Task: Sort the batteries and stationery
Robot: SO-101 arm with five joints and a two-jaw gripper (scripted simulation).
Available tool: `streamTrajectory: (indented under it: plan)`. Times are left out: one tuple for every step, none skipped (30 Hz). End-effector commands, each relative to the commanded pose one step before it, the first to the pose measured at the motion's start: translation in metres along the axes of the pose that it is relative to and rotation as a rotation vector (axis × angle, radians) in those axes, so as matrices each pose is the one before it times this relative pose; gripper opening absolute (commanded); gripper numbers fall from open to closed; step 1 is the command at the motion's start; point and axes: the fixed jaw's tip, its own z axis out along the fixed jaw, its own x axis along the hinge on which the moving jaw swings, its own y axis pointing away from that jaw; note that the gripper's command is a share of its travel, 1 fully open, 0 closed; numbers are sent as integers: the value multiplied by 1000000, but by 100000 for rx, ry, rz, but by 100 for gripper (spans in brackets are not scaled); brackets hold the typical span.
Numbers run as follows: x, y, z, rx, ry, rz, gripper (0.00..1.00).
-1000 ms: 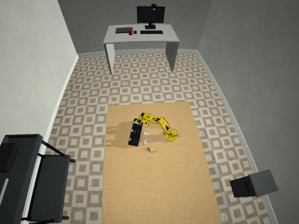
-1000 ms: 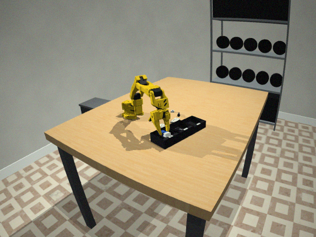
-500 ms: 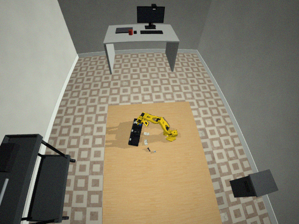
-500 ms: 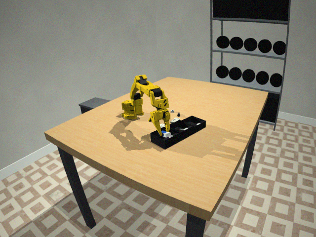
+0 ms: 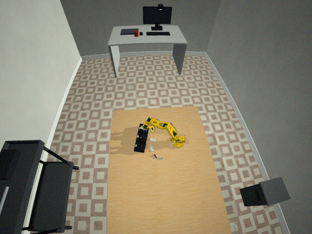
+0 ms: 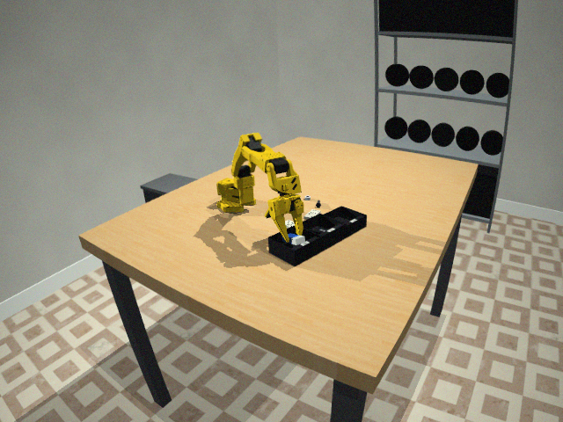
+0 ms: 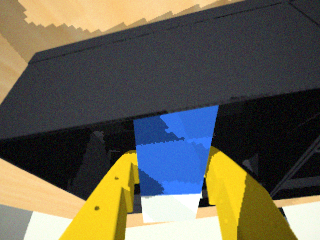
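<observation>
My gripper (image 7: 171, 156) is shut on a blue block with a white end (image 7: 172, 165), perhaps an eraser. It holds the block just above the end compartment of a black row of bins (image 6: 318, 234). In the exterior view the gripper (image 6: 290, 232) points down over the near end of the bins, with the blue and white block (image 6: 296, 239) at its tips. In the top view the gripper (image 5: 145, 128) is over the far end of the bins (image 5: 141, 138). I cannot read the bin letters. Small white things lie in other compartments.
Two white patterned things (image 5: 152, 139) (image 5: 152, 148) lie on the table beside the bins. A small dark thing (image 5: 155, 156) and a small pale thing (image 5: 161, 158) lie further along. The arm's base (image 5: 179, 142) stands on the far side of them.
</observation>
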Motion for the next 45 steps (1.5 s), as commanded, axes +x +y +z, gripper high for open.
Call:
streamTrajectory:
  plan:
    - [8880,2856,-11354,-379,5937,390,2]
    - [0,0,0,0,0,0,3]
    - [0,0,0,0,0,0,4]
    - [0,0,0,0,0,0,5]
    - [0,0,0,0,0,0,6]
    - [0,0,0,0,0,0,7]
    - [0,0,0,0,0,0,8]
    - [0,0,0,0,0,0,10]
    - [0,0,0,0,0,0,11]
    - [0,0,0,0,0,0,11]
    - [0,0,0,0,0,0,11]
    - [-1,-5,-3,-1,-2,2,12]
    - [0,0,0,0,0,0,14]
    - [0,0,0,0,0,0,15]
    - [0,0,0,0,0,0,16]
    - [0,0,0,0,0,0,17]
    - [0,0,0,0,0,0,18]
    - [0,0,0,0,0,0,19]
    - [0,0,0,0,0,0,20]
    - [0,0,0,0,0,0,21]
    - [0,0,0,0,0,0,21]
    - [0,0,0,0,0,0,22]
    - [0,0,0,0,0,0,22]
    - [0,0,0,0,0,0,22]
    - [0,0,0,0,0,0,22]
    - [0,0,0,0,0,0,22]
    - [0,0,0,0,0,0,22]
    - [0,0,0,0,0,0,22]
    - [6,1,-18,1,0,0,22]
    - [18,0,-113,0,0,0,22]
    - [58,1,-279,0,0,0,22]
    - [102,1,-517,0,0,0,22]
    - [153,2,-791,0,0,0,22]
    - [207,3,-1088,0,0,0,22]
    - [260,4,-1397,0,0,0,22]
    - [296,5,-1714,0,0,0,22]
    - [326,6,-2013,0,0,0,22]
    - [347,7,-2288,0,0,0,22]
    - [350,8,-2540,0,0,0,22]
    - [338,2,-2757,0,0,0,22]
    - [311,9,-2915,0,0,0,22]
    - [276,4,-3037,0,0,0,22]
    - [232,4,-3100,0,0,0,22]
    - [0,0,0,0,0,0,22]
    - [0,0,0,0,0,0,22]
